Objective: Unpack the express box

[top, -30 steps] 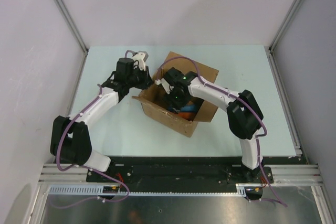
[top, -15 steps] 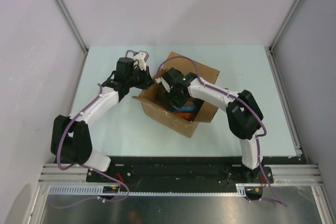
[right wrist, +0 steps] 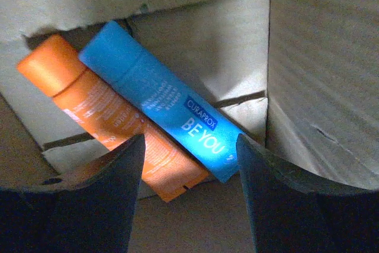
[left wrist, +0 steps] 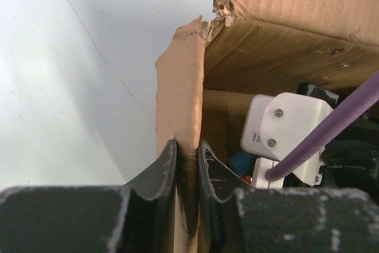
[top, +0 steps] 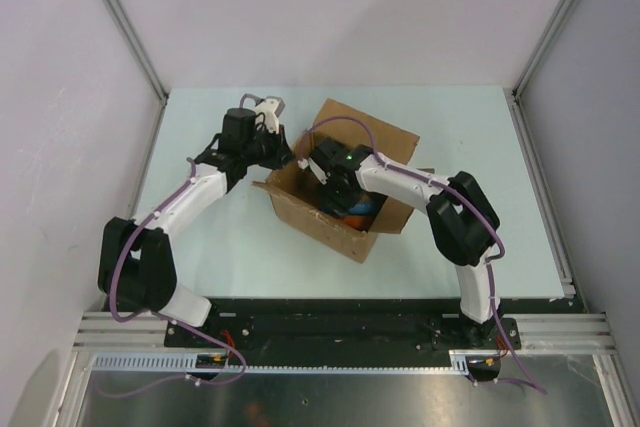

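"Where did the express box (top: 318,215) sit?"

"On the pale table (top: 470,147), between the two arms, open top up. It stood askew: one corner pointed at the arm bases, and its long side ran from the left toward the near right."

"The left gripper (left wrist: 186,170)?"

"Clamped on an upright flap (left wrist: 180,99) at the box's left corner, cardboard pinched between both fingers."

"The right gripper (right wrist: 189,146)?"

"Down inside the box, fingers apart, holding nothing. Below it lay a blue tube (right wrist: 160,96) and an orange tube (right wrist: 95,105), touching side by side, slanted from upper left to lower right in its wrist view."
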